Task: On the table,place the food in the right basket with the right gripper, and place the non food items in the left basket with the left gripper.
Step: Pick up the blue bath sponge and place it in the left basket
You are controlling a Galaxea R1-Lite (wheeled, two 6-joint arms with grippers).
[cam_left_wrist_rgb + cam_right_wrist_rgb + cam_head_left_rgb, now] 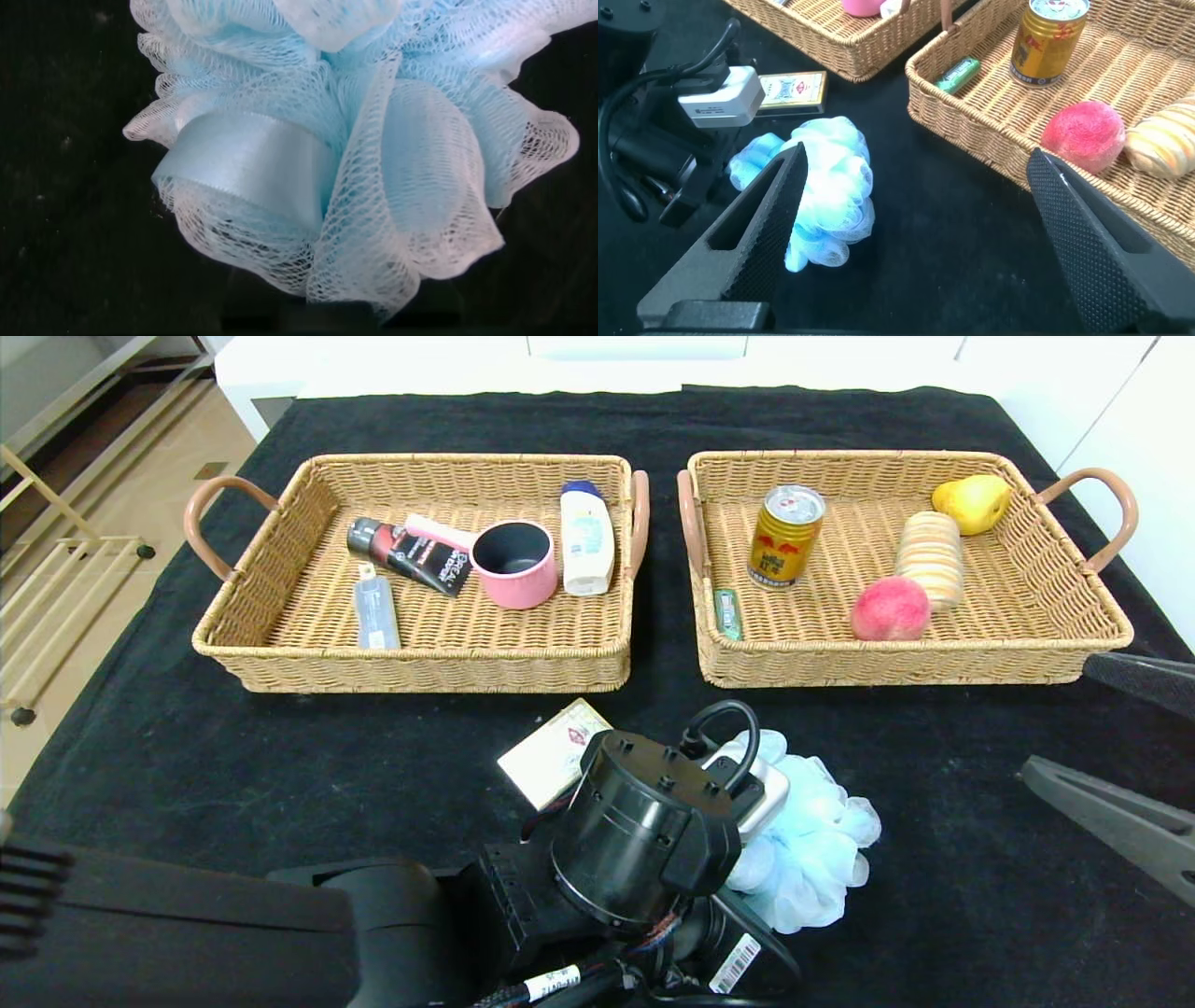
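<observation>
Item one, my left gripper: hidden under its own wrist over the fluffy pale-blue mesh bath pouf (pixel 810 845) with a satin ribbon loop, on the black cloth-covered table (pixel 280 784); its wrist view shows only mesh, so I cannot tell how its fingers stand. That arm reaches right from the lower left, angled down. Item two, my right gripper (pixel 915 210): black fingers spread wide, holding nothing, raised over the table's right edge. Item three, cream card box with red emblem (pixel 553 752): flat just beside the left arm. Left tan wicker basket (pixel 411 665): small pink saucepan (pixel 513 563), black tube lettered "SPECIAL". Right tan wicker basket (pixel 915 663): gold drink can with red marks (pixel 786 536), pink-red peach (pixel 890 609), tan-and-orange striped roll (pixel 929 558).
</observation>
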